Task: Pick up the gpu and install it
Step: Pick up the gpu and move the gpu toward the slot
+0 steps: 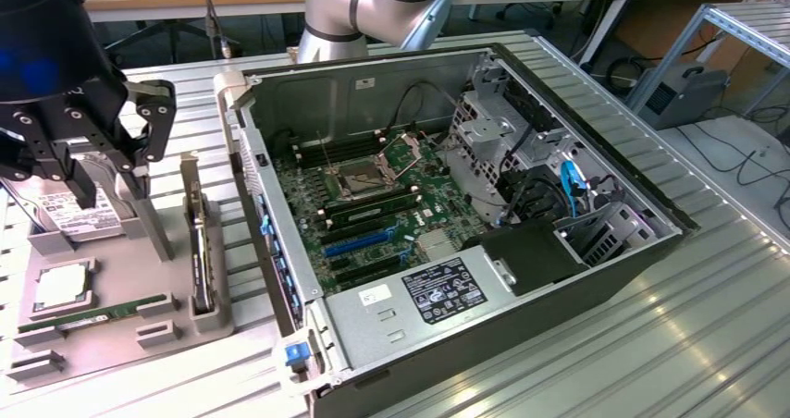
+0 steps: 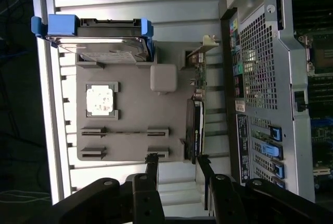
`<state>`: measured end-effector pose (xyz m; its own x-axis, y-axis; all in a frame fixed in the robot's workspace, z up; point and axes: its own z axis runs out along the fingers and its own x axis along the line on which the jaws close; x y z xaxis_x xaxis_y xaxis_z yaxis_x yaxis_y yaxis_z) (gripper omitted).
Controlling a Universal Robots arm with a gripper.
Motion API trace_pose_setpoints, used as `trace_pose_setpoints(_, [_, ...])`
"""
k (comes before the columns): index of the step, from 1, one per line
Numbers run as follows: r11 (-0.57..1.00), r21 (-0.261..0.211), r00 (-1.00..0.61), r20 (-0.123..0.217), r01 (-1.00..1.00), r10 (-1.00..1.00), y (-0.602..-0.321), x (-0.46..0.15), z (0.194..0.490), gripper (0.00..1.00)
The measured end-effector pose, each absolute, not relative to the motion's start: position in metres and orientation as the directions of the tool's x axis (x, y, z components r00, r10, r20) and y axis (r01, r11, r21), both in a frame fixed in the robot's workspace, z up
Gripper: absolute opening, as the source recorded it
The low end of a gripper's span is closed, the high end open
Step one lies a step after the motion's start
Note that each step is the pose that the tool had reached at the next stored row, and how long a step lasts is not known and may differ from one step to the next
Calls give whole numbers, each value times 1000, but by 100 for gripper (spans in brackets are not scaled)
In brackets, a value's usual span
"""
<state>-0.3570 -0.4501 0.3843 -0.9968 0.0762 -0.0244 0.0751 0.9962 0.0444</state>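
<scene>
Exterior high oblique; wrist straight down; shared: parts tray (image 2: 135,114).

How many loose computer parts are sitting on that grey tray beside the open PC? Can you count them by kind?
Hard drive: 1
CPU chip: 1
RAM stick: 1
GPU card: 1
Total: 4

No wording is legible: the black label (image 1: 438,290) on the power supply (image 1: 376,324), the white sticker (image 1: 74,222) on the hard drive (image 2: 99,47) and the stickers (image 2: 242,139) on the case's rear panel (image 2: 260,52) carry unreadably small print.
</scene>
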Motion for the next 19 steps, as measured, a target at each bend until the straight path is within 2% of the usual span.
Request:
trace_pose_setpoints(12, [996, 44, -997, -24, 75, 76, -450, -357, 381, 42])
trace_pose_setpoints(19, [996, 44, -997, -24, 75, 76, -450, -357, 367, 42])
